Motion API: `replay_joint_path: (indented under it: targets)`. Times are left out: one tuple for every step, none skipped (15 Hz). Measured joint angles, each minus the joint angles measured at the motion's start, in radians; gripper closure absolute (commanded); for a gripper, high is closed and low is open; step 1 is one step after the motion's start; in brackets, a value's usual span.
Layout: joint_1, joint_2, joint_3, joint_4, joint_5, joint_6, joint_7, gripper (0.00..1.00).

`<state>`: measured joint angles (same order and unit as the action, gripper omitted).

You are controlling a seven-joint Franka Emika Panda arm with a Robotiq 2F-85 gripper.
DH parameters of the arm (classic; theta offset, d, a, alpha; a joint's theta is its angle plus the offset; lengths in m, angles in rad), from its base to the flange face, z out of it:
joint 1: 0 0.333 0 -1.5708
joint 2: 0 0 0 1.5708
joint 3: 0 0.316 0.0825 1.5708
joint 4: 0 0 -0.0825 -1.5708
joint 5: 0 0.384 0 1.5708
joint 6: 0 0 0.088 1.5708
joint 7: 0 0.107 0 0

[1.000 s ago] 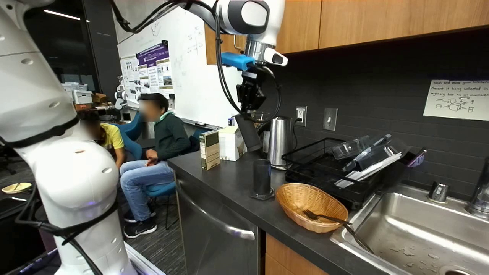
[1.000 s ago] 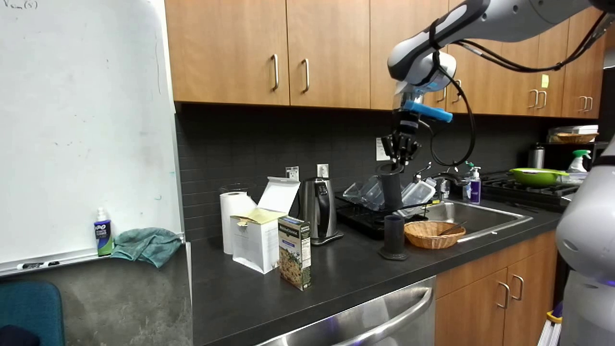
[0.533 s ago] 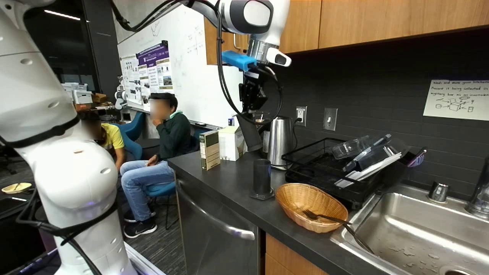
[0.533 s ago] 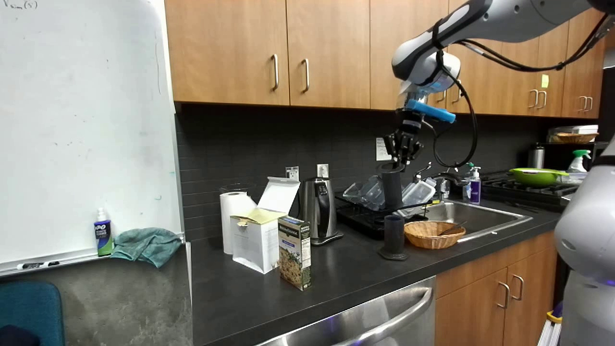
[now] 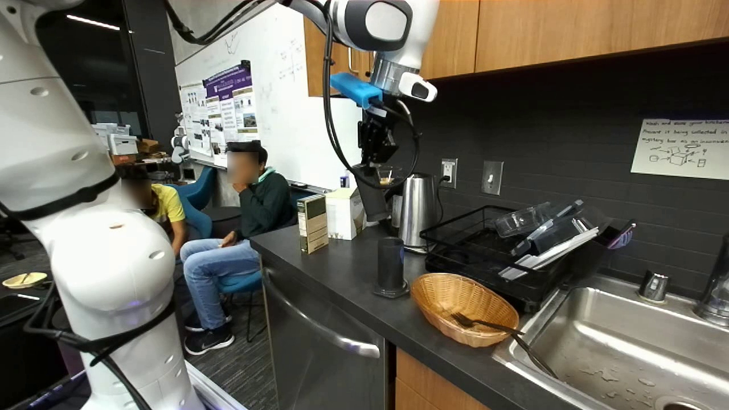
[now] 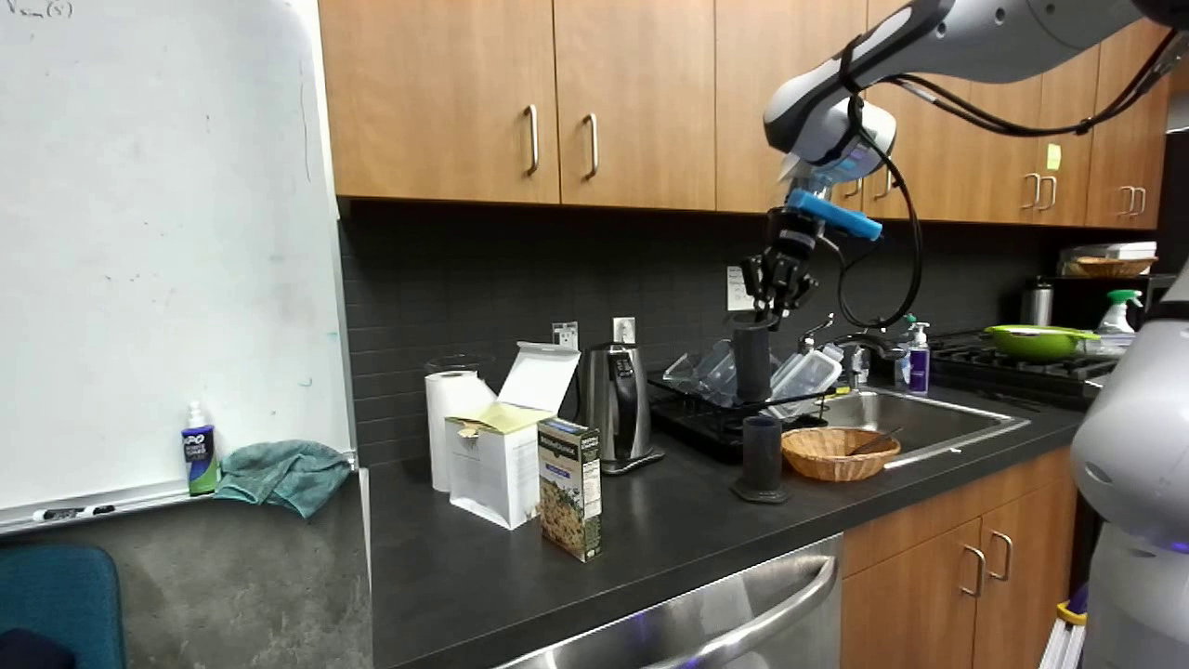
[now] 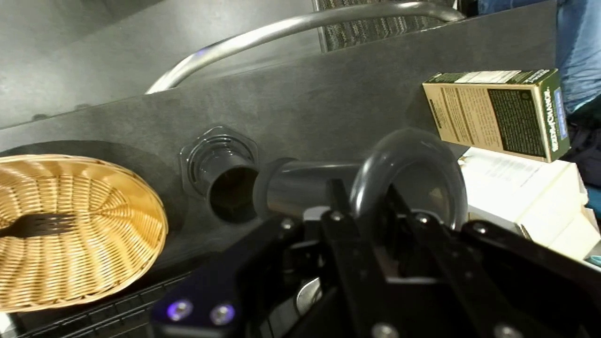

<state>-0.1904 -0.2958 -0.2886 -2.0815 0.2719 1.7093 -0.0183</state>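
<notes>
Hand (image 7: 364,188) pinches tube (image 6: 751,364) by rim (image 7: 413,143) above counter (image 6: 669,511).

Moderate indoor light, rather even, with darkness gathering under the wooden cabinets (image 5: 598,34).
In an exterior view, a light strip (image 5: 93,23) glows at upper left, the dark backsplash (image 5: 558,148) turns almost black near its top, and the sink (image 5: 603,336) shows glare. In the wrist view, a soft shadow borders the wicker basket (image 7: 117,234), highlights lie on the dishwasher handle (image 7: 263,38) and the grey flanged tube (image 7: 312,180), and the near gripper (image 7: 365,195) is dark, slightly out of focus.
</notes>
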Motion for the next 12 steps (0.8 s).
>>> replay_joint_path:
  targets:
    - [-0.001,0.0,-0.002,0.0,0.005,0.0,0.0,0.95]
    - [-0.003,0.0,-0.004,0.0,0.008,0.0,0.0,0.95]
    - [-0.005,0.0,-0.005,0.0,0.009,0.0,0.0,0.95]
    - [-0.008,0.0,-0.006,0.0,0.01,0.0,0.0,0.95]
    - [-0.012,0.0,-0.007,0.0,0.01,0.0,0.0,0.95]
    - [-0.015,0.0,-0.008,0.0,0.01,0.0,0.0,0.95]
    - [-0.018,0.0,-0.009,0.0,0.01,0.0,0.0,0.95]
    - [-0.021,0.0,-0.009,0.0,0.01,0.0,0.0,0.95]
    - [-0.022,0.0,-0.01,0.0,0.01,0.0,0.0,0.95]
    - [-0.022,0.0,-0.011,0.0,0.012,0.0,0.0,0.95]
    - [-0.022,0.001,-0.012,-0.001,0.015,0.0,0.0,0.95]
    - [-0.022,0.002,-0.013,-0.001,0.021,0.0,0.0,0.95]
